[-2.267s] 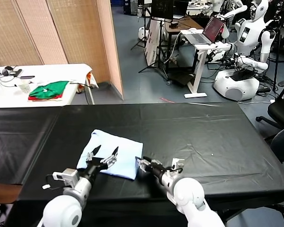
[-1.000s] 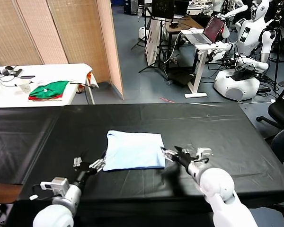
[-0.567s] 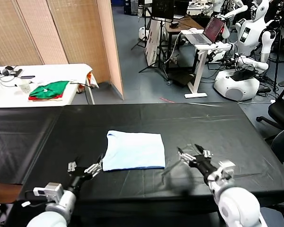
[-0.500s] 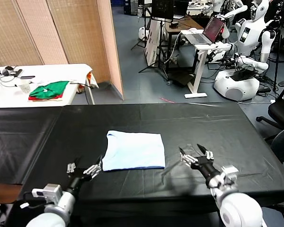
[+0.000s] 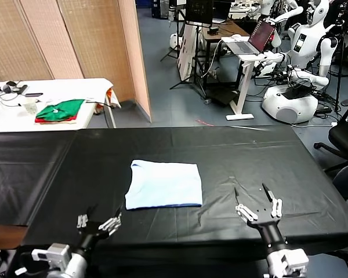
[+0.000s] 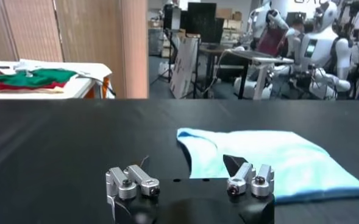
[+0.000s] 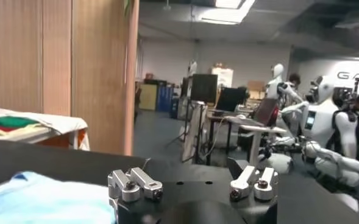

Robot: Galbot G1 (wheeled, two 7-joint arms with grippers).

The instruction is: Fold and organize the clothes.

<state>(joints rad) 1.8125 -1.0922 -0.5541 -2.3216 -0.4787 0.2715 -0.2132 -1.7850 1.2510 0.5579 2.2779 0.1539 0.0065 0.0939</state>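
I have the pale blue T-shirt lying folded into a flat rectangle on the black worktop, its edges squared off and nothing resting on it. Neither claw is touching it.

My left claw sits low at the near edge of the worktop, its fingers spread wide and empty. The shirt lies ahead of it and off toward my right side, near but clearly apart; the closest shirt corner is the one just beyond the left claw's fingertips. From the left wrist camera I see the same claw wide apart, with the T-shirt flat on the dark cloth past the fingers, its folded edge facing me.

My right claw is also at the near edge, raised a little off the worktop, fingers splayed wide with nothing between them. The shirt is ahead of it and off toward my left, farther from this claw than from the other. In the right wrist camera the claw stands wide, and only a corner of the T-shirt shows to one side of it.

So the shirt sits between the two claws and beyond both.

Well past the left claw, on a separate white table, I can see a folded green-and-red garment. Beyond the far edge of the worktop stands a white robot beside a desk with an open laptop.
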